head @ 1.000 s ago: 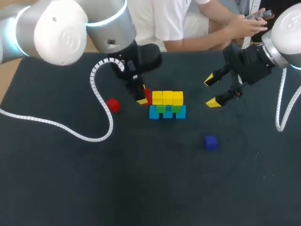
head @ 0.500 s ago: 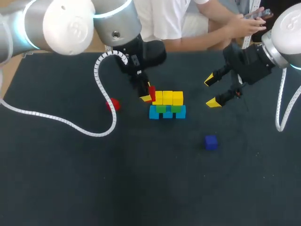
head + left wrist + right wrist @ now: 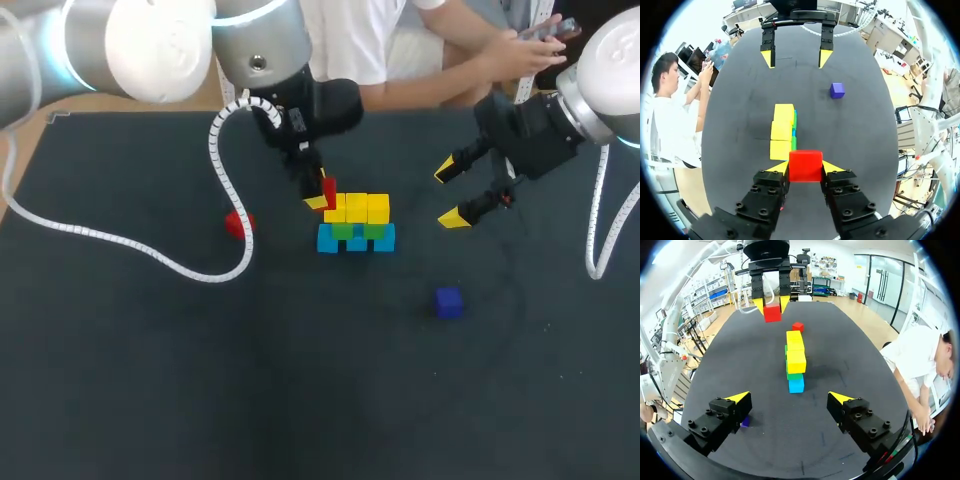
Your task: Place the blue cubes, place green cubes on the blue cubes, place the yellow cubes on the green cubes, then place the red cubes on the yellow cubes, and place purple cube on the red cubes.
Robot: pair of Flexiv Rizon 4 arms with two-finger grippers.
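Three light blue cubes (image 3: 356, 241) sit in a left-to-right row around the middle of the dark counter (image 3: 150, 380). The green cubes (image 3: 343, 231) sit on top of them, mostly covered, and three yellow cubes (image 3: 357, 207) are lined up on the green ones. The left pincer (image 3: 322, 195) comes down from the far left and is clamped on a red cube (image 3: 805, 165), one yellow-tipped finger on each side. That cube is held up off the counter right at the left end of the yellow row. Can't tell if it's actually touching the end yellow cube or just next to it. A second red cube (image 3: 236, 224) sits on the counter well left of the stack, with the left arm's white coiled cable (image 3: 215, 150) running right across the front of it. The purple cube (image 3: 449, 301) is off on its own, nearer and to the right of the stack, nothing touching it. The right pincer (image 3: 449, 195) hangs above the counter to the right of the stack, fingers spread wide with nothing between them.
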